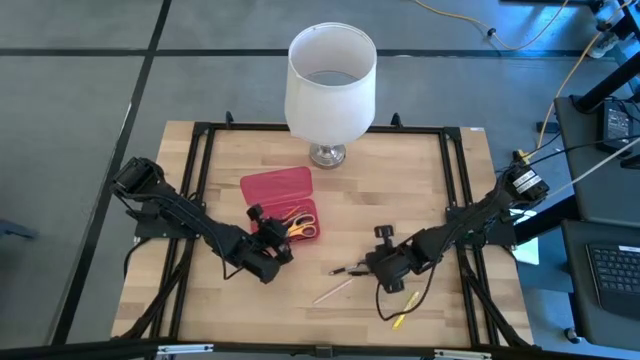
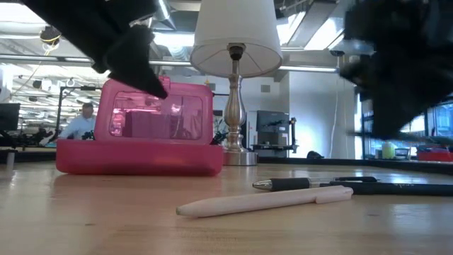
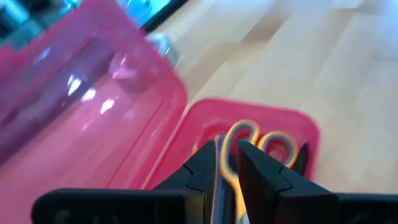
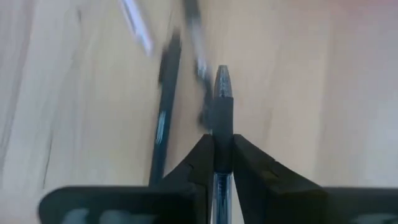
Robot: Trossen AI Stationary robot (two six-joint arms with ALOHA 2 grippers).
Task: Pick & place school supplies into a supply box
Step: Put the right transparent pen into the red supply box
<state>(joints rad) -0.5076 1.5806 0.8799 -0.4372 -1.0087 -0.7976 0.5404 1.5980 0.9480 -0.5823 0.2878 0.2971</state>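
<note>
The supply box [image 1: 278,187], translucent pink-red, stands on the table with its lid up and its tray [image 3: 292,124] toward the near side. Yellow-handled scissors [image 3: 249,134] show in the tray, with my left gripper [image 3: 227,149] above them. Right of the box, above the table, my right gripper [image 4: 222,140] is shut on a black pen [image 4: 222,93]. A second black pen [image 1: 348,268], a pale pen [image 1: 335,290] and a yellow pencil [image 1: 400,320] lie flat on the wood. My left gripper holds nothing; the scissors lie beyond its two fingers. The fingers slant down from the table's near left. The loops point away from the gripper. My right gripper pinches the black pen's barrel [image 4: 222,127] between its two fingers, a little behind the tip. The pen lies along the fingers, and its silver tip [image 4: 222,78] sticks out ahead of them. The fingers point steeply down, and the pen is lifted clear of the table.
A white-shaded lamp [image 1: 330,85] stands at the table's far edge, just behind the box. A black frame [image 1: 450,180] runs along the table's sides. Bare wood lies between the box and the loose pens. In the low view a person [image 2: 81,120] shows in the room behind.
</note>
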